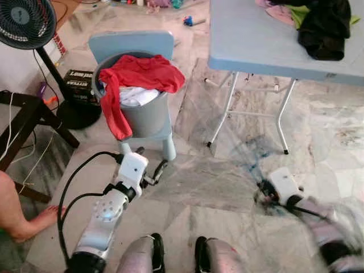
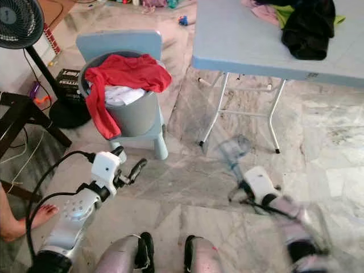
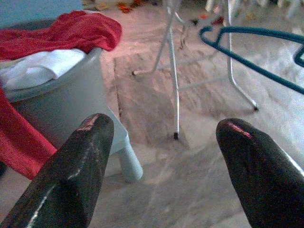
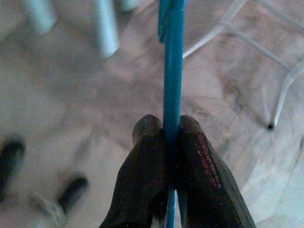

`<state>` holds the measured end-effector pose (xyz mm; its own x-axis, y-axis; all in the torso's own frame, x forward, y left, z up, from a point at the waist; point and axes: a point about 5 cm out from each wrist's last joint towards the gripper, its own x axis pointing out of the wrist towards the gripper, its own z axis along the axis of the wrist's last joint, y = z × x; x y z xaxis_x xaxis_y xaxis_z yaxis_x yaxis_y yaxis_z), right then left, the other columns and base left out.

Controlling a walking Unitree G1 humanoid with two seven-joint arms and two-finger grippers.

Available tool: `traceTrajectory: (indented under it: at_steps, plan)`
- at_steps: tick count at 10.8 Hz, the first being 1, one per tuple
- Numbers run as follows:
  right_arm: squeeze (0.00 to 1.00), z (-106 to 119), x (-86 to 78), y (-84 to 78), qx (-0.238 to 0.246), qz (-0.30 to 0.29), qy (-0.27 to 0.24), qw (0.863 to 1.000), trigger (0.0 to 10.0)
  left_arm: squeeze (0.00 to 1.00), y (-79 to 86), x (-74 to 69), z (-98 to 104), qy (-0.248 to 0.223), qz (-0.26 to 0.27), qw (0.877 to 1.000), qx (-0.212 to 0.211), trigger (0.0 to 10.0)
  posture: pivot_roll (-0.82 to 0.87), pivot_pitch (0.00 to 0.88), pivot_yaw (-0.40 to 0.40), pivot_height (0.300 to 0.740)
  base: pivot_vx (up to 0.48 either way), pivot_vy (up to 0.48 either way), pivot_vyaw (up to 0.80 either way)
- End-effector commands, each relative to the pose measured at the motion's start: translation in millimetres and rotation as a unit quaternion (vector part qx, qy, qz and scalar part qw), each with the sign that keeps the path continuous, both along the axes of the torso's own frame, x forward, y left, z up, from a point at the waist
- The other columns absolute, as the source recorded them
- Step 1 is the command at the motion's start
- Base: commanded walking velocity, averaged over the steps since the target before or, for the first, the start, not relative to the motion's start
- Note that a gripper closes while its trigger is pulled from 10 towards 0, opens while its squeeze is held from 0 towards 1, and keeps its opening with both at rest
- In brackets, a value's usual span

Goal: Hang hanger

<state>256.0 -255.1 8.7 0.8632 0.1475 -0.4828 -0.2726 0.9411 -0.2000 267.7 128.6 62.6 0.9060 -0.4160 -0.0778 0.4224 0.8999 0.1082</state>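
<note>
In right end effector [image 4: 171, 137]: we grip blue hanger [image 4: 172, 71], ready to hang.
Left end effector [image 3: 161, 156]: spread, empty, free to assist.

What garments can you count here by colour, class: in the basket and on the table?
Red: 1, draped over the basket rim
White: 1, inside the basket
Black: 1, on the table
Green: 1, under the black one
Pink: 1, at the table's far edge
Total: 5
</note>
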Motion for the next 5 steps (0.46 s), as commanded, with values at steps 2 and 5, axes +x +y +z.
traceTrajectory:
  at_steps: [2, 5]
  plan:
    - [0.0, -2.5, -11.5, -5.5, 0.087, -0.23, -0.062, 0.967, 2.3, 1.0, -0.6, 3.1, -0.5, 0.024, 0.038, 0.998, -0.045, 10.0, -0.02, 0.2, -0.034, 0.74, 0.0, 0.0, 0.0]
    - [0.0, -0.7, -9.7, 17.5, 0.111, -0.254, -0.06, 0.959, 10.0, 0.0, -5.6, 2.4, 1.8, 0.037, 0.044, 0.996, -0.075, 10.0, -0.01, 0.201, -0.042, 0.74, 0.0, 0.0, 0.0]
